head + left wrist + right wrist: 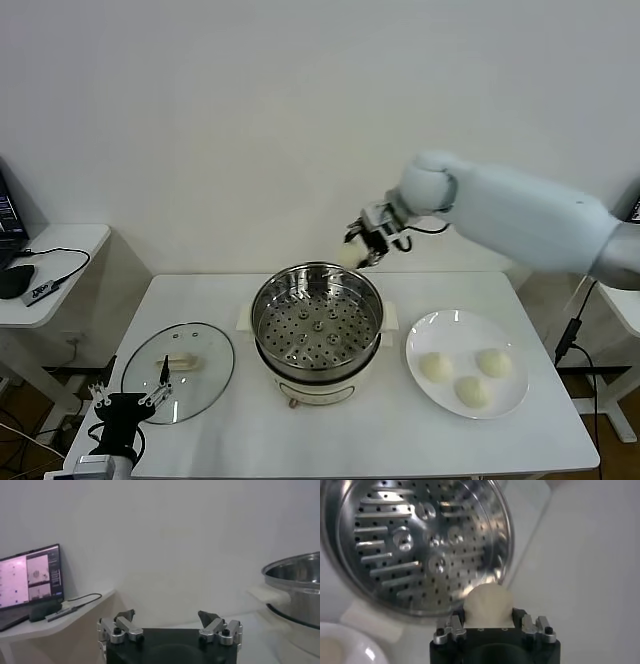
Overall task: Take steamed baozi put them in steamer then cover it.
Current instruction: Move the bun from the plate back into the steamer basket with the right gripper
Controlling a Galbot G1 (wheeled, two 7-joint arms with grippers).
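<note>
From the head view, you see the right gripper [364, 243] held in the air just behind the far rim of the steamer [316, 318], its jaws closed on one baozi [350, 254], a smooth cream-white round bun. The steamer is a round, shiny steel basket with a perforated floor, sitting on a white cooker base in the middle of the white desk [250, 430]. To its right you have a flat, glossy white plate [428, 335] carrying three more buns [472, 391] set close together. To its left the cover [180, 371] lies flat on the desk: clear glass, metal rim, cream bar handle. The left gripper [130, 399] is held in the air at the near left corner of the desk, beside the cover, holding nothing.

In the left wrist view, your left gripper [170, 620] shows its jaws spread wide with nothing between them. The steamer's polished wall [295, 577] and a white side handle appear at the edge, and a laptop [29, 582] stands on a side table [60, 620].

In the right wrist view, your right gripper [490, 625] has its jaws pressed against both sides of the baozi [488, 604], whose surface looks soft and matte. Beyond it you look straight down into the steamer [415, 540], with holes and slots across its mirrored floor; the bun lies over the steamer's rim. A part of the plate [350, 642] shows at the corner.
</note>
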